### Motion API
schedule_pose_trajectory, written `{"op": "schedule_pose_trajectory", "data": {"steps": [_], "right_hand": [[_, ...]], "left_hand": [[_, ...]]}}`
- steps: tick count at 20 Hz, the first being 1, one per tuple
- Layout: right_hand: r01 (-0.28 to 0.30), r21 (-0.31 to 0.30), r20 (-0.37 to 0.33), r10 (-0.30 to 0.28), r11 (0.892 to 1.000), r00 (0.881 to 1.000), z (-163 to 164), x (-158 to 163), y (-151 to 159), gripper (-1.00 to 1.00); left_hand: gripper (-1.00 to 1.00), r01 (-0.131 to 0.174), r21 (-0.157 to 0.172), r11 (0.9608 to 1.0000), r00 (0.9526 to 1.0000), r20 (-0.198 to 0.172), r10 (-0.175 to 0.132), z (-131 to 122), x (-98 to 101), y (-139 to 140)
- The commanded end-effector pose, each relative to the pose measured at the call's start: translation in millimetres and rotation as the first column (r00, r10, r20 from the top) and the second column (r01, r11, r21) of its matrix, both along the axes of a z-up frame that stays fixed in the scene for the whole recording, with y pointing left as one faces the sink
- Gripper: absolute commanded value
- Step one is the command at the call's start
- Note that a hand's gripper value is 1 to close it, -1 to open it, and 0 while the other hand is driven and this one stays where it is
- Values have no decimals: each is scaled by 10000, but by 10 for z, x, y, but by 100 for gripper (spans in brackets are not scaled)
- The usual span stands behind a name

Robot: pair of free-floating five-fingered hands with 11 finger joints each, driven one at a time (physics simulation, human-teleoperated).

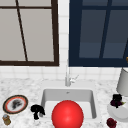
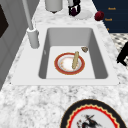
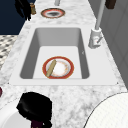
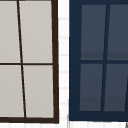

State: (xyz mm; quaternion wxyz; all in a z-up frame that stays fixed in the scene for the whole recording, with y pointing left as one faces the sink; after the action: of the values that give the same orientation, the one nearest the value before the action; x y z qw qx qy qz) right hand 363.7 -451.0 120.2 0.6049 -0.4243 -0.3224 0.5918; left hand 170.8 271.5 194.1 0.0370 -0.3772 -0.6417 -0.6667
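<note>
Fingers of right hand (image 1: 116,99) curl around dark fruit (image 1: 116,103) over white plate (image 1: 120,113).

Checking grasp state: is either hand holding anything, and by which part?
The right hand is closed on a dark red object over the white plate, gripping its top. The left hand holds nothing.

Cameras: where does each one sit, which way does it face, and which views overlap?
Front: faces sink and faucet; left hand, right hand flank it.
Left side: looks along sink from its left at plate; a hand at the right edge.
Right side: the opposite way, same plate; a hand near, another far.
Upper: faces window and cabinet, shared with front.
</note>
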Motion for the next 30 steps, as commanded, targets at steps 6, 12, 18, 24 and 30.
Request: {"op": "schedule_pose_trajectory", "data": {"steps": [6,12,18,24,30], "right_hand": [[163,-555,-454,-188,9983,9988,325,223,130,100],[201,-800,-337,-229,9966,9992,653,291,322,100],[470,-1052,117,-460,9933,9989,821,346,744,100],[503,-1235,506,-443,9911,9977,895,382,1183,100],[498,-1279,517,-435,9905,9977,864,439,1660,100]], "left_hand": [[0,0,0,10000,10000,0,0,0,0,0],[0,0,0,10000,10000,0,0,0,0,0],[0,0,0,10000,10000,0,0,0,0,0],[0,0,0,10000,10000,0,0,0,0,0],[0,0,0,10000,10000,0,0,0,0,0]]}}
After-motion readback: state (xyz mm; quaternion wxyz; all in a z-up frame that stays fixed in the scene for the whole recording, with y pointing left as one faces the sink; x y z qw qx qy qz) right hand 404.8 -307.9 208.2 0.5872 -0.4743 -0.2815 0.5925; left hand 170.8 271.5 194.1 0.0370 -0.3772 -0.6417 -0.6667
